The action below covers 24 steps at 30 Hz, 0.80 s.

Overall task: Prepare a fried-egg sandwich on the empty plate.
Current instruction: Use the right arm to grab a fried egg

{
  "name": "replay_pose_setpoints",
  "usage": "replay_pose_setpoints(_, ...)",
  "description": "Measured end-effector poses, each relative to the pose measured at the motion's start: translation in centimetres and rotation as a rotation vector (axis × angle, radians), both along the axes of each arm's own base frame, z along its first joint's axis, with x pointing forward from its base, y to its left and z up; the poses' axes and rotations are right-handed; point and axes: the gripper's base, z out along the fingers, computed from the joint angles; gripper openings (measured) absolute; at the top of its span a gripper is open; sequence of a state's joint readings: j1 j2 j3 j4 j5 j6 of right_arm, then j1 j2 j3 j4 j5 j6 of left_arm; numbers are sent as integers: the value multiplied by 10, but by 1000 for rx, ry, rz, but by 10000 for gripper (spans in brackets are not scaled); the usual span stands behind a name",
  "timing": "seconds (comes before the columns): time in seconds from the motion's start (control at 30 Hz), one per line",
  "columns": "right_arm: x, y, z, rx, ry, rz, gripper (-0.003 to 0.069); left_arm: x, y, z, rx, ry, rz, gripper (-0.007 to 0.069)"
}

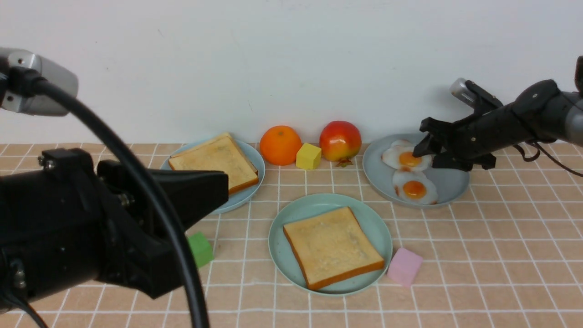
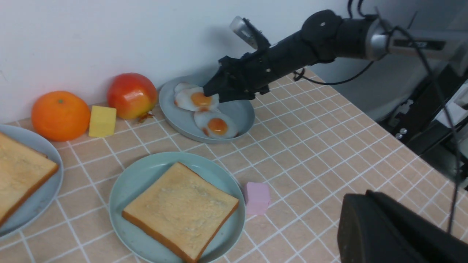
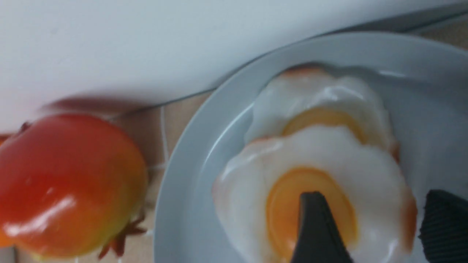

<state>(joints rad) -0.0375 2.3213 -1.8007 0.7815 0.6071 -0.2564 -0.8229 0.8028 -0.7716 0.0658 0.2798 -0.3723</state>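
- The mint-green plate [image 1: 284, 228] sits near centre on the tiled table [image 1: 501, 255]. One toast slice [image 1: 332, 246] lies on it, and the slice's near corner reaches the plate's near rim.
- The right gripper [image 1: 428, 152] hangs over the fried eggs [image 1: 414, 189] on the blue-grey plate [image 1: 455, 182], far right.
- Its jaws stand wide apart and hold nothing. In the right wrist view one finger [image 3: 318, 226] lies across a yolk and the other sits past the white's edge. I cannot tell which of the two overlapping eggs that is.
- The left gripper [image 1: 221, 189] is near left, pressed shut with nothing in it. In the front view its tip covers the near rim of the light-blue plate [image 1: 253, 157], which carries the other toast [image 1: 214, 161].
- A pink block [image 1: 404, 266] lies just beside the mint-green plate's right near rim. A green block [image 1: 200, 248] lies to the plate's left, partly hidden behind the left gripper.
- Thin strips of bare tile separate the three plates.
- An orange [image 1: 280, 145], a yellow block [image 1: 308, 156] and a red fruit [image 1: 340, 141] line the foot of the wall [image 1: 291, 68] between the two far plates.
- The widest bare stretch of table is near right, beyond the pink block.
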Motion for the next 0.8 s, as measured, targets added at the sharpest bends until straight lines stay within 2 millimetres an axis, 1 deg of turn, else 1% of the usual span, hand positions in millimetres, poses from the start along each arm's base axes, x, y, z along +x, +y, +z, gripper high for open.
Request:
replay_pose_setpoints(0.37,5,0,-7,51,-10,-53,395,0,0,0,-9,14,0,-13)
replay_pose_setpoints(0.47,5,0,-7,51,-11,-52,367,0,0,0,-12,18,-1,-13)
replay_pose_setpoints(0.53,5,0,-6,54,-8,-48,305,0,0,0,-11,18,-1,-13)
replay_pose_setpoints(0.6,5,0,-6,57,-6,-47,267,0,0,0,-12,19,-1,-13)
replay_pose_setpoints(0.63,5,-1,-5,60,-4,-45,190,0,0,0,-12,19,-1,-13)
replay_pose_setpoints(0.67,5,-1,-5,61,0,-40,146,0,0,0,-13,20,-1,-13)
replay_pose_setpoints(0.7,4,-2,-5,64,1,-38,123,-1,0,0,-14,23,-1,-13)
replay_pose_setpoints(0.8,3,-2,2,72,-4,-26,119,-1,-1,-1,-23,33,-2,-13)
